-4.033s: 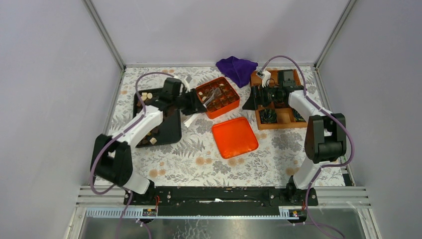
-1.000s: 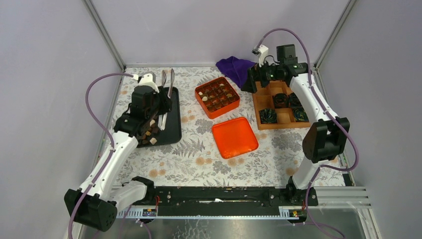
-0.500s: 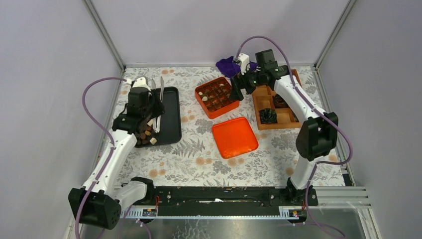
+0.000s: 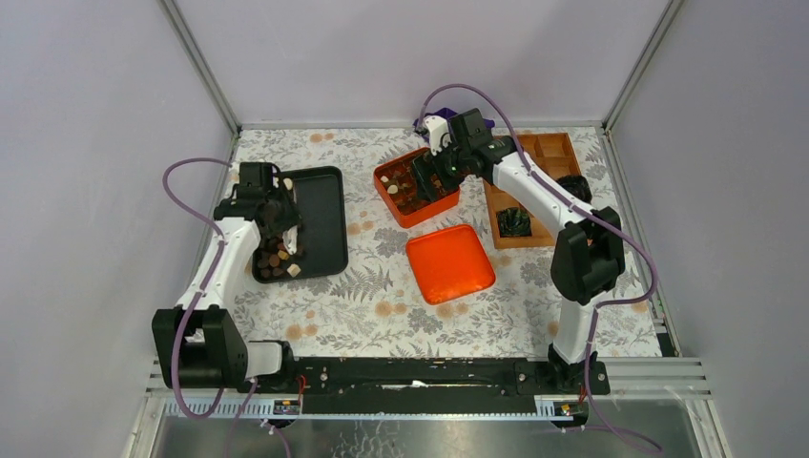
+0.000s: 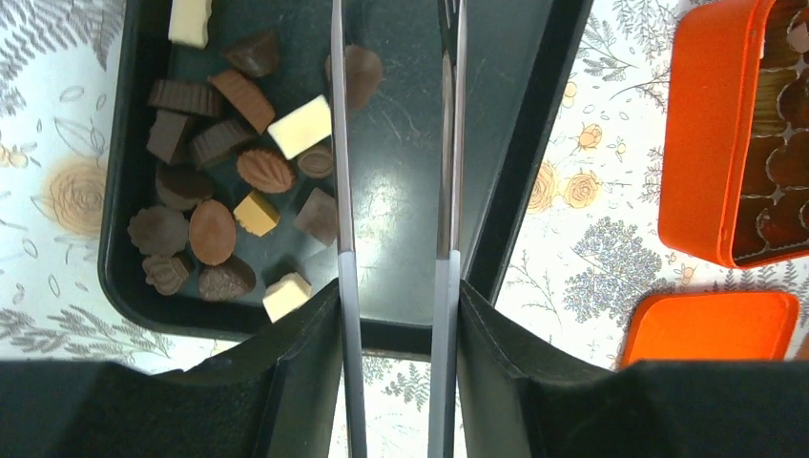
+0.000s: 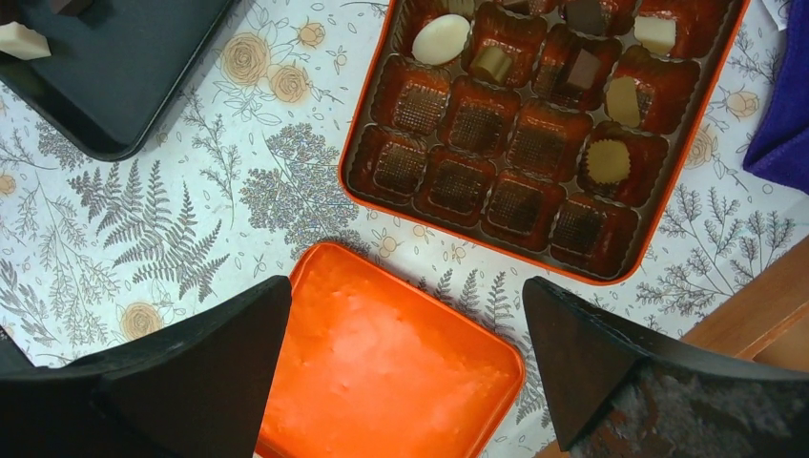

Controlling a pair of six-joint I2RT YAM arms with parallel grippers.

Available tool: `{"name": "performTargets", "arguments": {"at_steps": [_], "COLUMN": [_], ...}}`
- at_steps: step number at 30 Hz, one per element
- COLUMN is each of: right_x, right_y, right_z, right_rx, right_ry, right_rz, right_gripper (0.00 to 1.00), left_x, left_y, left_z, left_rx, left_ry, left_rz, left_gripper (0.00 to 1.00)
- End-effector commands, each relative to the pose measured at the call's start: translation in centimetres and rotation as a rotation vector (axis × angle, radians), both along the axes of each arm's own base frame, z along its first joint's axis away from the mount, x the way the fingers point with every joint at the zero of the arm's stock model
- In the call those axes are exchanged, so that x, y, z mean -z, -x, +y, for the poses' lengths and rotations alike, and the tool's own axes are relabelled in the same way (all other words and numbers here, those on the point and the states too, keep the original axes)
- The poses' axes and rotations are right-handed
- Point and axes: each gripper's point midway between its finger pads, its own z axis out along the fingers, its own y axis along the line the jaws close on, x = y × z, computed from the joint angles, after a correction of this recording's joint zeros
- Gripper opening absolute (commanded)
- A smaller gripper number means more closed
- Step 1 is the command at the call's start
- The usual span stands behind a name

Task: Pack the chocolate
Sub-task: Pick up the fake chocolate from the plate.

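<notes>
Chocolate pieces (image 5: 224, 181), small, brown and cream, lie in the black tray (image 5: 401, 229) just left of my left gripper (image 5: 393, 143), which holds silver metal tongs.

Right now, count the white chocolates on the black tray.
3 white chocolates: one at the view's top edge, one mid-pile, one at the pile's bottom. Others may lie out of frame.
</notes>
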Motion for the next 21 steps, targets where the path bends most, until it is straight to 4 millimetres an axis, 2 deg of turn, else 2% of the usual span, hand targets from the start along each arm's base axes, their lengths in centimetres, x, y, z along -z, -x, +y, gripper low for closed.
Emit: {"name": "performTargets", "arguments": {"at_steps": [1, 7, 17, 21], "right_x": [-0.7, -0.2, -0.4, -0.2], "right_y": [-1.2, -0.5, 0.0, 0.1], "right_z": [0.2, 0.5, 0.3, 0.5], "right_rx": [0.049, 0.031, 0.018, 0.013], "right_ry": [-0.014, -0.028, -0.027, -0.035], "right_rz": [-0.025, 0.004, 0.007, 0.019], "right_gripper": [1.0, 1.0, 1.0, 1.0], "left_x": [-1.7, -2.1, -3.1, -2.8], "left_y": [0.2, 1.2, 0.8, 0.4], "left_z": [-0.7, -0.8, -0.3, 0.1], "left_rx": [-0.054, -0.099, -0.134, -0.134], "left_ry": [0.109, 0.156, 0.164, 0.149], "left_rz": [0.0, 0.054, 0.102, 0.116], "left_gripper": [0.48, 0.49, 0.49, 0.49]}}
